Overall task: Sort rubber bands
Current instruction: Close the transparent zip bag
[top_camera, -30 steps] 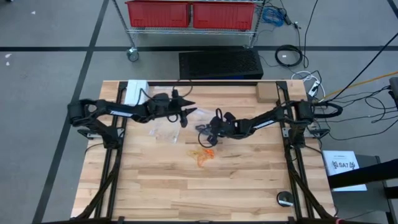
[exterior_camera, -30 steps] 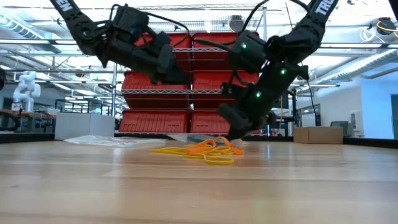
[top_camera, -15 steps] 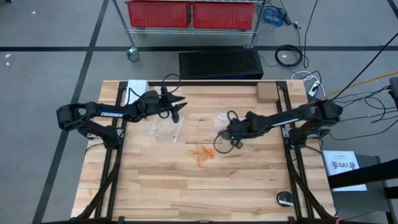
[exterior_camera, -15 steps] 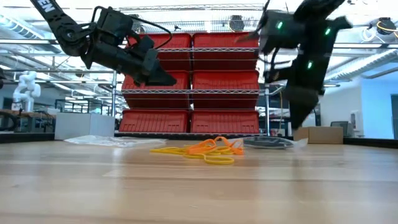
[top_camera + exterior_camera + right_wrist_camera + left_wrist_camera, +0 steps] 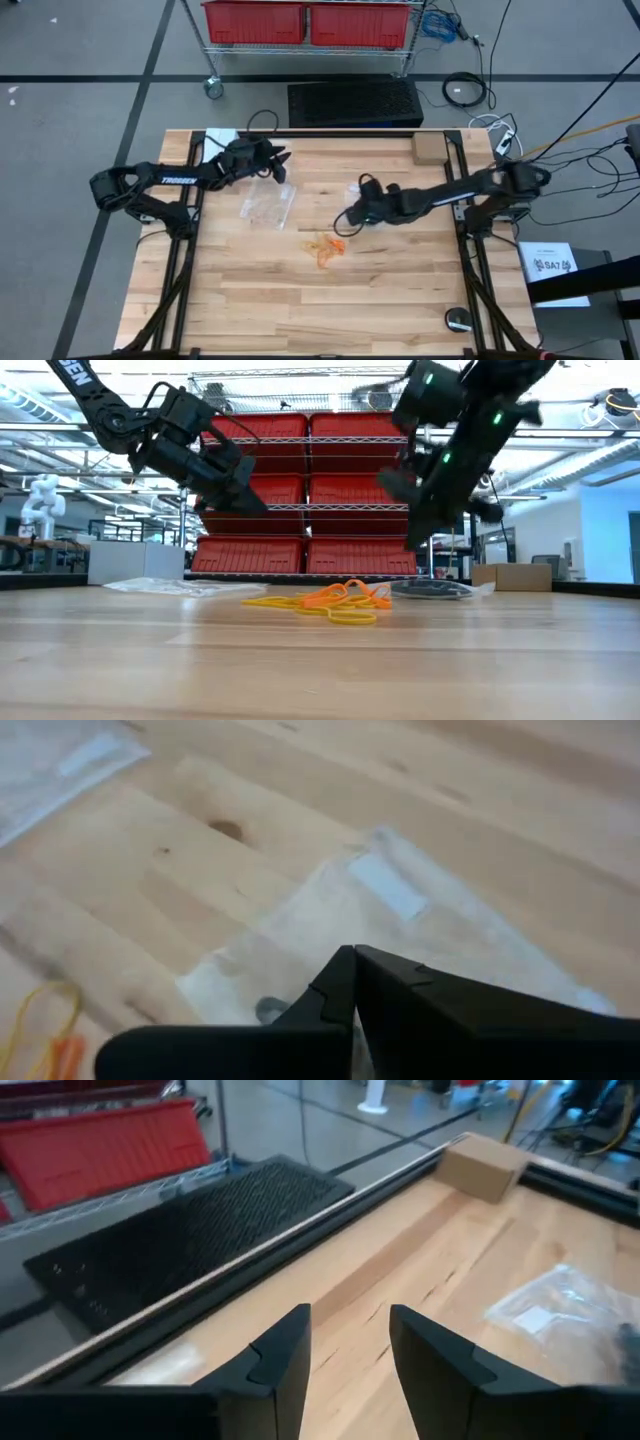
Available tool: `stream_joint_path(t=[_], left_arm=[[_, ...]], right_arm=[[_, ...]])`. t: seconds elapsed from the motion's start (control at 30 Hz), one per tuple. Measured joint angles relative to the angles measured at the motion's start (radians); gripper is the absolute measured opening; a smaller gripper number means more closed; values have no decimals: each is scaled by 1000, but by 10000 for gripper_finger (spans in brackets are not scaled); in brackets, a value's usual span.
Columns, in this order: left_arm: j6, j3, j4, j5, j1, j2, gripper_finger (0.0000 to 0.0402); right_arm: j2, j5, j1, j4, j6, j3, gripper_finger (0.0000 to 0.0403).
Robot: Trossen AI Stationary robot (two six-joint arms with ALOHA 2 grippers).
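Right jaws point(image 5: 347, 226) farther from rubber bands point(image 5: 326, 247) now.

Rubber bands point(image 5: 328, 248): small tangled heap, orange and yellow thin loops, lying flat on desk point(image 5: 260, 300) near centre, slightly toward 6 o'clock.

The rubber bands point(image 5: 327, 248) lay near the table point(image 5: 400, 310) centre. One plastic bag point(image 5: 268, 204) sat at their ten o'clock, a cardboard box point(image 5: 427, 148) at two o'clock.
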Motion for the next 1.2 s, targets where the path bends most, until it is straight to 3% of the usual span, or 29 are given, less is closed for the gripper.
stream_joint_path(t=[0.27,0.43,0.67,0.97,1.2], left_arm=[[-19,0,-37,19,27,0,144],[3,0,-38,22,26,0,144],[12,0,-40,24,26,0,144],[14,0,-40,24,25,0,144],[8,0,-73,10,30,0,144]], right_arm=[[182,-9,-2,114,86,0,0],[206,-91,6,102,-32,4,0],[102,-235,72,-165,-124,0,0],[-9,-268,131,-487,-136,-1,0],[-51,-247,114,-495,193,-4,0]])
